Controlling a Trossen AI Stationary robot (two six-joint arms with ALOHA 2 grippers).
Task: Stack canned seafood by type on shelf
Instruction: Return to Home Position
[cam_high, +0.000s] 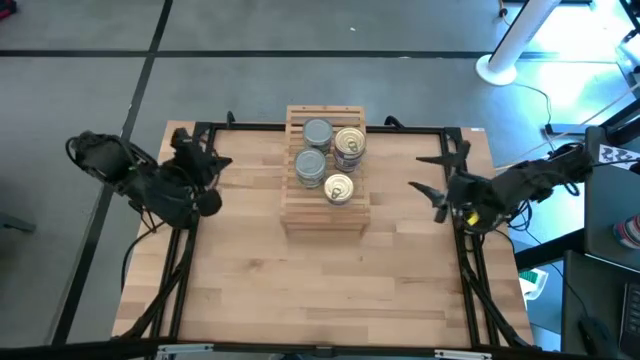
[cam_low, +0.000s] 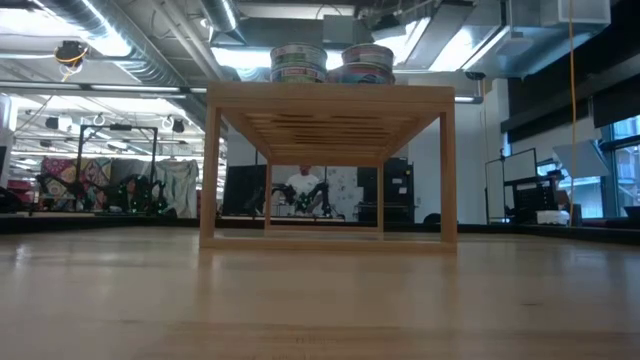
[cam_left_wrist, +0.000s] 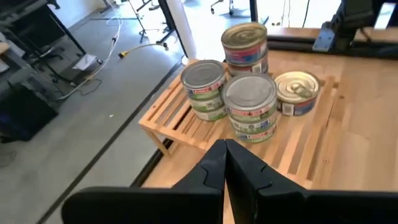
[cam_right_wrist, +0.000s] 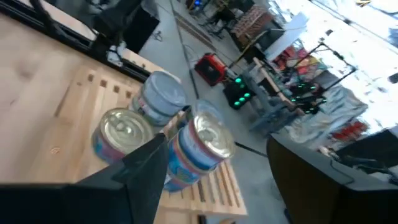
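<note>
The table (cam_high: 320, 290) holds the shelf (cam_high: 320, 218), with canned seafood (cam_high: 311, 168) in 4 spots.

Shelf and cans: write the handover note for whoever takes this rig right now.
Left end effector: shut, empty, over the table's left side, clear of the shelf.
Right end effector: open, empty, over the table's right side.
Every one of the cans in view stands on the shelf, as three stacks and a single can: two silver-topped, two gold-topped.
Done: stacking looks finished.
Left: bring both arms home, and check that each stack holds one type.
</note>
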